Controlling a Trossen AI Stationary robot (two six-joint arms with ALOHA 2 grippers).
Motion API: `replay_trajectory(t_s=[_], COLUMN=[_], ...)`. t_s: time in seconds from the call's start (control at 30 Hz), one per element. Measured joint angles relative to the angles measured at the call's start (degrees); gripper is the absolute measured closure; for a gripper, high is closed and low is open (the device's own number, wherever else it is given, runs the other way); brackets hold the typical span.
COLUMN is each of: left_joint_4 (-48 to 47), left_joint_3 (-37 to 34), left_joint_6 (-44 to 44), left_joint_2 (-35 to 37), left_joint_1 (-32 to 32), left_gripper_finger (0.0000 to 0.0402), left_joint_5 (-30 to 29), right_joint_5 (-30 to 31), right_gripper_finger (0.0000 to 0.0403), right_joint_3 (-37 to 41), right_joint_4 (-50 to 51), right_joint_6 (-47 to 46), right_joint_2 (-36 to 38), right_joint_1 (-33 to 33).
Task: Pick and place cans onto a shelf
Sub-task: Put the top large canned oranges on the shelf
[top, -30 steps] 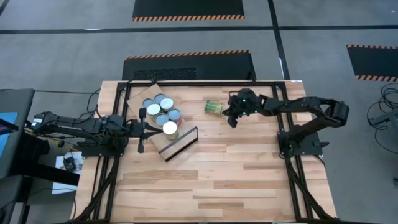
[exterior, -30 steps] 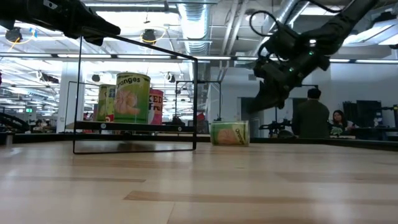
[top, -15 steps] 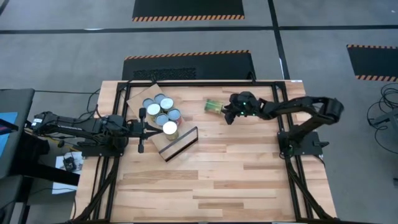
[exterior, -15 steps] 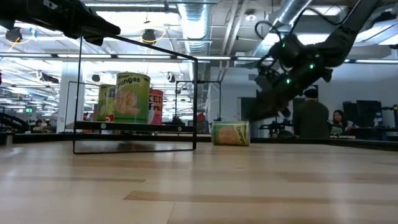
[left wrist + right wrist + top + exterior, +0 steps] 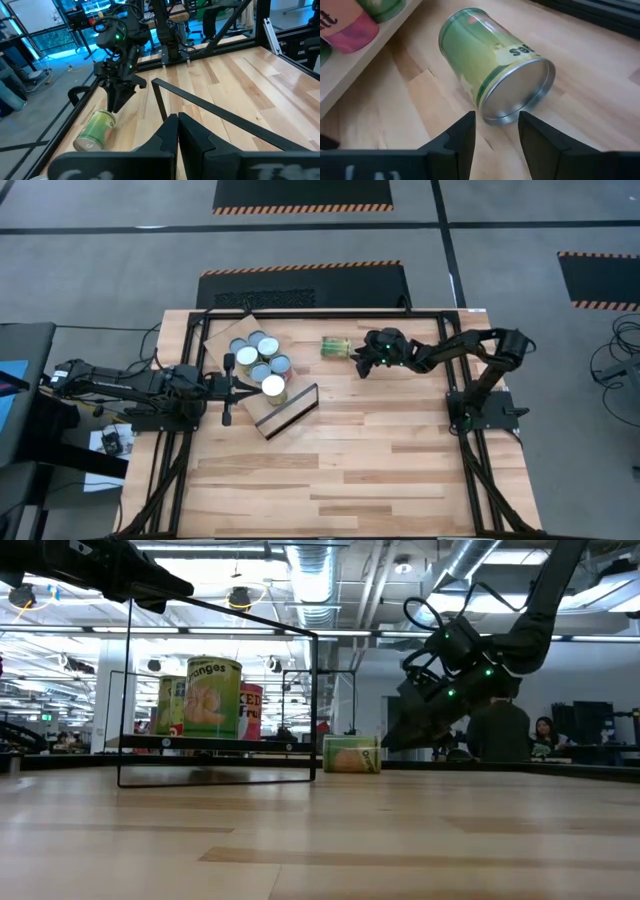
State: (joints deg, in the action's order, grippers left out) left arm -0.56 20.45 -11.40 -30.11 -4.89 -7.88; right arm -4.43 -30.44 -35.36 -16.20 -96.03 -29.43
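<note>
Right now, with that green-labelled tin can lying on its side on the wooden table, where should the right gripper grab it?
Grip the green-labelled tin can across its curved sides at mid-length, coming from above: the right gripper, open, faces its recessed end.

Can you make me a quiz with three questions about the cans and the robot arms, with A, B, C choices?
1. Where is the can lying on its side?
A. on the shelf
B. on the table by the right gripper
C. on the floor

2. What colour is that can's label?
A. green
B. blue
C. black

3. How are the right gripper's fingers?
A. clamped on the can
B. hidden
C. apart, with nothing between them

Answers:
1 B: the lying can is on the table, just in front of the right gripper, away from the shelf.
2 A: the wrist view shows green.
3 C: the fingers stand apart, short of the can.
</note>
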Motion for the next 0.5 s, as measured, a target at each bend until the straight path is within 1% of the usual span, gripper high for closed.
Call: replay_trajectory(t_s=[0.37,0.5], left_joint_4=[0.0,0.0], left_joint_3=[0.0,0.0], left_joint_6=[-0.1,-0.1], left_joint_2=[0.0,0.0], left_joint_1=[0.0,0.0], left_gripper_finger=[0.0399,0.0399], left_joint_5=[0.0,0.0], right_joint_5=[-0.2,-0.3], right_gripper_finger=[0.023,0.0235], right_joint_3=[0.0,0.0], right_joint_4=[-1.9,-4.0], right_joint_6=[1.7,2.2], right_joint_2=[0.0,0.0], right_joint_1=[-0.2,-0.3])
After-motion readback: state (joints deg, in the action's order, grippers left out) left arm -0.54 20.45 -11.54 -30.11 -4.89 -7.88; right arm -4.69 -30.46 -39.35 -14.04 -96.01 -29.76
